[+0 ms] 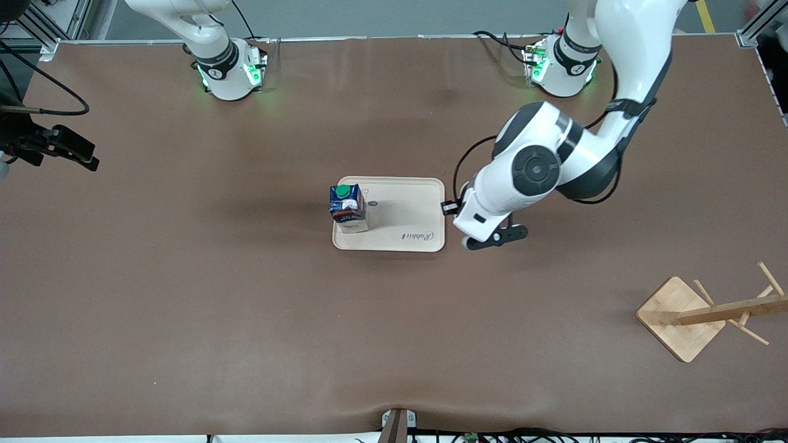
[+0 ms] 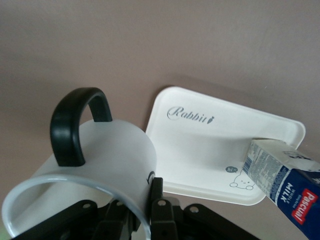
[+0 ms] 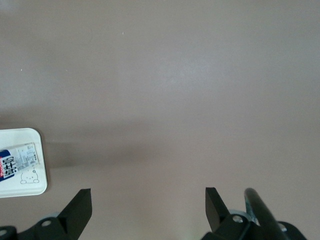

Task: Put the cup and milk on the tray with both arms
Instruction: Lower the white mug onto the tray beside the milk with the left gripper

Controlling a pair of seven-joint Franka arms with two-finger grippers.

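the brown table (image 1: pixel 246 320) fills the front view, with the two arm bases along its twelve o'clock edge. the left arm (image 1: pixel 542 166) reaches down from its base to about seven o'clock of that base's spot, ending just beside the tray's short edge toward the left arm's end of the table. the left gripper (image 2: pixel 150 220) is closed on the cup (image 2: pixel 90 165), its fingers pinching the rim wall; the cup is tipped over, its mouth turned toward the wrist camera and its black handle (image 2: pixel 75 125) on the upper side; in the front view the cup is hidden under the arm. the right arm is up and to the side, waiting, with the right gripper (image 3: pixel 147 200) hanging over bare table, jaws spread wide and holding nothing. the cream tray (image 1: pixel 406 215) lies flat near the table's middle, its long axis running from nine to three o'clock between the two ends of the table. the milk (image 1: pixel 348 209) stands upright inside the tray, at the end toward the right arm, green cap up. a wooden rack (image 1: pixel 708 311) sits at about four o'clock from the tray, well apart, near the left arm's end of the table.
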